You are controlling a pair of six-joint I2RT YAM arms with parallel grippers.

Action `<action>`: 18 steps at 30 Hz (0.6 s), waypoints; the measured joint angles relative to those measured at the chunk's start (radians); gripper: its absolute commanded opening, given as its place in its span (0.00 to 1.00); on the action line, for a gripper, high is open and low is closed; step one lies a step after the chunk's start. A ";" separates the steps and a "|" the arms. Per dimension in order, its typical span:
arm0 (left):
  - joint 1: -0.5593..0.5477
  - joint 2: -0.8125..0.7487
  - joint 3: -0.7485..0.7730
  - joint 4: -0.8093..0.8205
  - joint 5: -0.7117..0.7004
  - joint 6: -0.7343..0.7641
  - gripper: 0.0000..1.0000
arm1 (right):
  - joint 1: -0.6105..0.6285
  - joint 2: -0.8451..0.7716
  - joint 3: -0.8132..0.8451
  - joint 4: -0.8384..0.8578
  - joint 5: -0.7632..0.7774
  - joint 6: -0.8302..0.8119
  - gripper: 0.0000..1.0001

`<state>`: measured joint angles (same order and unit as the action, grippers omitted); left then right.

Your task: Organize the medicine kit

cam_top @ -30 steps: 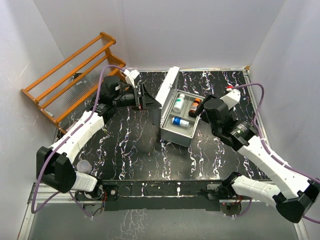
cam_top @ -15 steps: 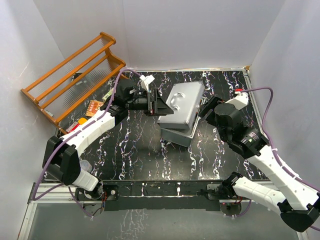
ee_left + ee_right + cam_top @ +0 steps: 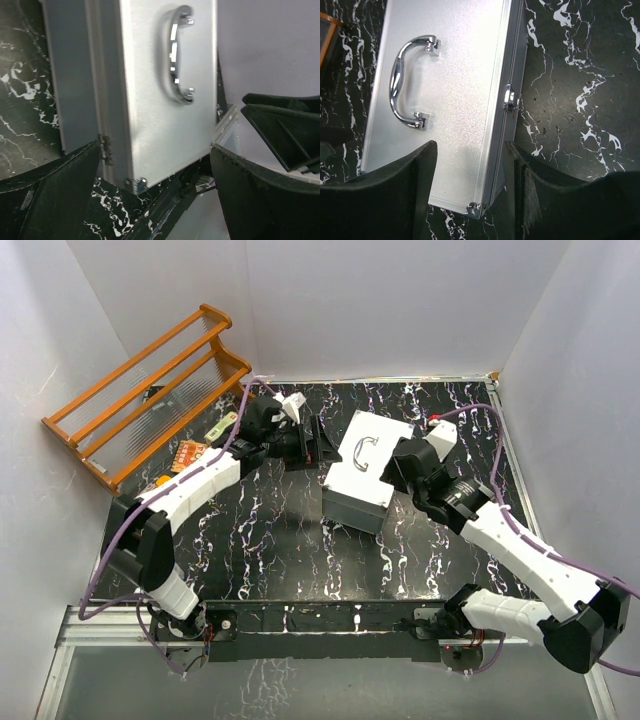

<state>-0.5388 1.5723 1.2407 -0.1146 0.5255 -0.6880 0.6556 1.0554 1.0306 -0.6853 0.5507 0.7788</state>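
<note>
The medicine kit [image 3: 364, 472] sits mid-table, a light-grey metal case. Its lid is down, curved chrome handle [image 3: 362, 452] facing up.

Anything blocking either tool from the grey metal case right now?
Nothing visible. The left tool sits open at the left edge of the boxy light-grey metal case, whose lid is down. The right tool sits open on the opposite side, by the small metal latch. Neither gap holds any other object.
</note>
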 measured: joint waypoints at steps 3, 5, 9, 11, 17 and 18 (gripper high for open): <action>0.000 0.057 0.013 -0.031 -0.021 0.015 0.88 | -0.010 0.034 -0.014 -0.001 -0.024 0.007 0.43; 0.000 0.084 0.015 -0.048 -0.028 0.023 0.88 | -0.016 0.052 -0.030 -0.001 -0.044 0.012 0.41; 0.000 0.116 0.022 -0.075 -0.028 0.038 0.87 | -0.018 0.062 -0.075 -0.005 -0.076 0.034 0.41; 0.000 0.127 0.035 -0.081 -0.027 0.043 0.86 | -0.019 0.062 -0.079 0.005 -0.080 0.043 0.41; 0.000 0.166 0.065 -0.096 -0.030 0.060 0.79 | -0.022 0.079 -0.080 0.038 -0.122 0.050 0.33; 0.000 0.170 0.066 -0.101 -0.032 0.061 0.77 | -0.023 0.084 -0.080 0.048 -0.126 0.051 0.31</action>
<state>-0.5388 1.7420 1.3067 -0.2157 0.4931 -0.6270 0.6331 1.1397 0.9501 -0.6376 0.4244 0.8303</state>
